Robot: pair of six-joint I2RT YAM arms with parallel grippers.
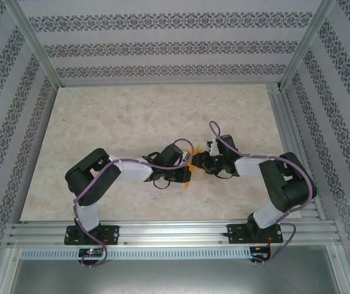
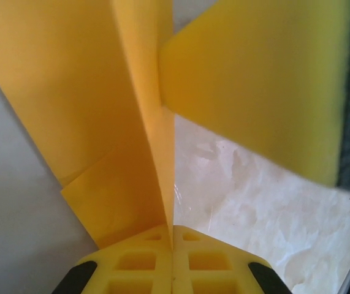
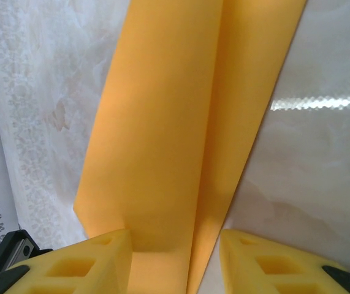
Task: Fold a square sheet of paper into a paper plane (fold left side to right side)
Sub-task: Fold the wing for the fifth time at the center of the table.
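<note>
The left hand [image 2: 171,231] pinches the paper plane [image 2: 89,92] on edge over the desk [image 2: 254,202]. Its long axis runs straight away from the right hand [image 3: 175,239], whose fingers stand spread either side, apparently not touching.

The right gripper [image 3: 175,245] is recorded with its jaws standing apart. Folded paper [image 3: 175,122], orange-yellow, is seen between the yellow fingers [image 3: 83,266] and extending away from them, with the marbled table [image 3: 309,184] behind. One lengthwise crease is noted.
</note>
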